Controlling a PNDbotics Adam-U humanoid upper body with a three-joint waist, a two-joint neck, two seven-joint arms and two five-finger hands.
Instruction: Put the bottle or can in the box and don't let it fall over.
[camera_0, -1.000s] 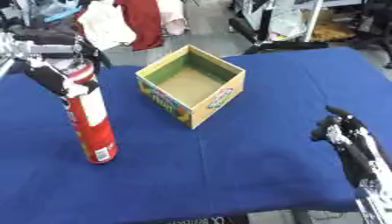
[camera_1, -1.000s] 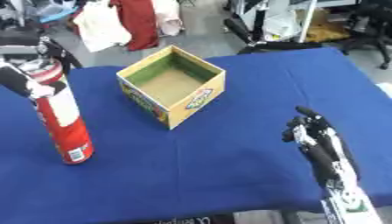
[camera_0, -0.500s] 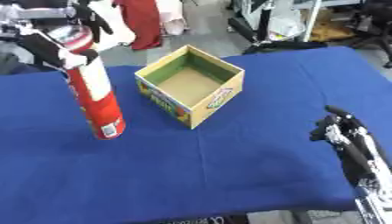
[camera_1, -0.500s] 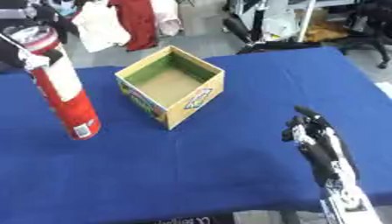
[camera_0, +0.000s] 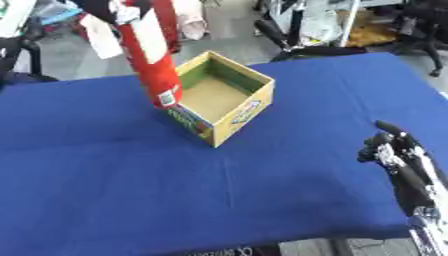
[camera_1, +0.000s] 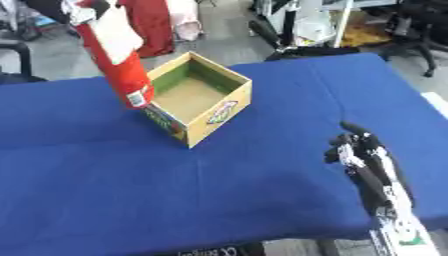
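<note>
We see the red can (camera_0: 156, 60) — a tall cylinder with white label panels — up off the table (camera_0: 114, 190), tilted a little, its top leaning toward 11 o'clock. Its lower end hangs at the box's (camera_0: 223, 97) 9 o'clock wall, overlapping the rim there; we cannot tell if it touches the cardboard. The can's base carries a small white barcode patch.

Left hand (camera_0: 112, 9) sits at the can's top, right at the upper edge of both views. Dark fingers wrap around the upper part of the can, so we read it as gripping the can. Most of the hand is cut off by the frame edge.

The box is an open cardboard carton, green-lined walls, brown floor, printed graphics on the outer faces. It stands rotated so one corner points at 6 o'clock. Nothing inside it that we can see.

Right hand (camera_1: 360, 152) is low at 4 o'clock, well apart from the box and can. It hangs over the blue cloth with fingers pointing up and relaxed — holding nothing. Its forearm runs down to the bottom right corner.

The table is covered in blue cloth with a few fold lines. Beyond its far edge at 12 o'clock: red clothing (camera_1: 149, 25), office chairs (camera_0: 420, 22) and lab clutter, blurred.
</note>
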